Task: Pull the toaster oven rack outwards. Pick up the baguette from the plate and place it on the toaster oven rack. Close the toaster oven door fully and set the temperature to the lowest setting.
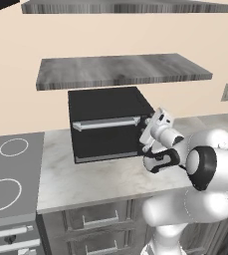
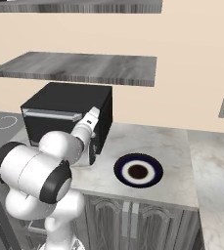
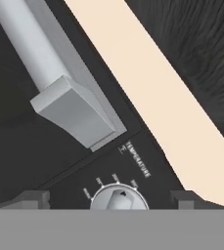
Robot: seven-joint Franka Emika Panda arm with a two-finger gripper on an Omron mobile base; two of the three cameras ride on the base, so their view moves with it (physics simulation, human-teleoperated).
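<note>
Two dark fingertips (image 3: pixel 33 199) are seen spread apart on either side of the temperature knob (image 3: pixel 119 198), clamped on nothing; the knob's lower half is cut off. The gripper (image 1: pixel 153 130) is held against the toaster oven's (image 1: pixel 108 102) front, hiding the knobs. The toaster oven door (image 1: pixel 105 132) is shown closed. The plate (image 2: pixel 138 170) is seen bare beside the oven.

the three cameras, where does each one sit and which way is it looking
Left base view: behind the arm to its left, looking forward and down at the toaster oven with its door shut; the white arm rises at lower right.
Right base view: behind the arm to its right, looking at the same oven and the bare plate; the arm rises at lower left.
Hand view: on the hand, close to the door handle and temperature knob, between the open gripper's fingertips.
Both base views share oven, counter, shelf.
</note>
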